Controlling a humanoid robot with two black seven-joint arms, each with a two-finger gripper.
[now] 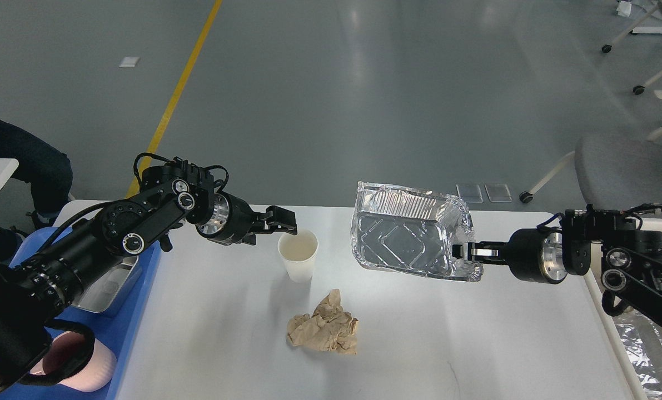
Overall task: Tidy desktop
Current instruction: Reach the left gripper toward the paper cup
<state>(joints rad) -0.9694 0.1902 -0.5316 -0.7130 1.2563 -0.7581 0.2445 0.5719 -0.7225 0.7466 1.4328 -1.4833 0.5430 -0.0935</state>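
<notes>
Spanning the lower view, the desktop (pixel 431 344) carries a paper cup (pixel 298 254) at centre with a crumpled brown paper (pixel 324 329) just in front of it, and a blue tray (pixel 136 311) at its left edge. Right gripper (pixel 459 251) is clamped on the near rim of a foil tray (pixel 403 239), held tilted clear of the surface — its open side faces the camera. Left gripper (pixel 283 219) hangs just beside the cup's rim, fingers parted and holding nothing — contact with the cup cannot be determined.
</notes>
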